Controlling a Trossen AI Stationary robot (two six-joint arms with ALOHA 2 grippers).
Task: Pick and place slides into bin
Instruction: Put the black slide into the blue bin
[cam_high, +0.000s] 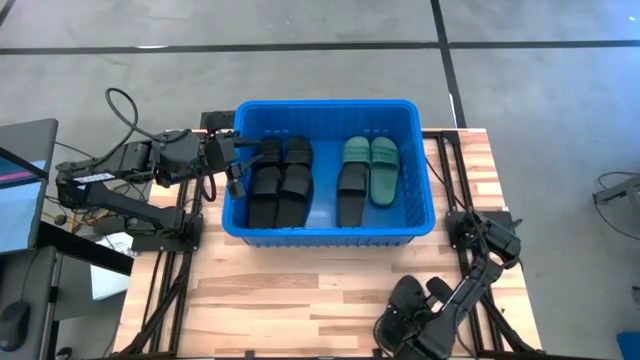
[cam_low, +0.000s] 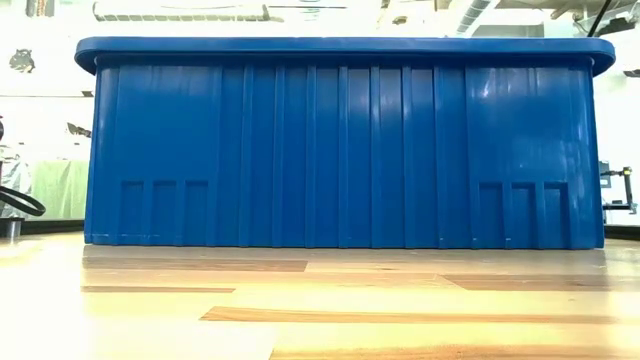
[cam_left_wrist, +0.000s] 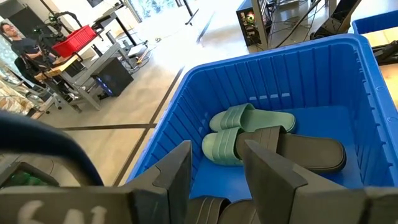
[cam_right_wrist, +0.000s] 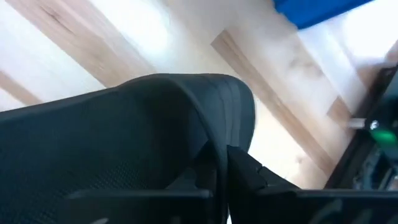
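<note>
The blue bin (cam_high: 328, 232) stands at the table's far middle; its near wall fills the low view (cam_low: 340, 150). In it lie several black slides (cam_high: 280, 175) on the left, and two teal-green slides (cam_high: 383, 165) with one black slide (cam_high: 350, 200) on the right. My left gripper (cam_high: 236, 160) is open and empty over the bin's left rim, and its wrist view looks in at the teal slides (cam_left_wrist: 249, 124). My right gripper (cam_high: 395, 325) is at the table's near right, shut on a black slide (cam_high: 412, 298). My right gripper pinches a thin curved edge of the black slide (cam_right_wrist: 219, 146) between its two fingers (cam_right_wrist: 249, 174). The slide's dark body fills the wrist view in front of the fingers. Whether the slide rests on the table or is lifted clear, I cannot tell.
Bare wooden tabletop (cam_high: 290, 300) lies between the bin and the near edge. Black frame rails (cam_high: 165, 290) run along the table's left and right sides. A monitor (cam_high: 20, 190) and cables sit off the table's left.
</note>
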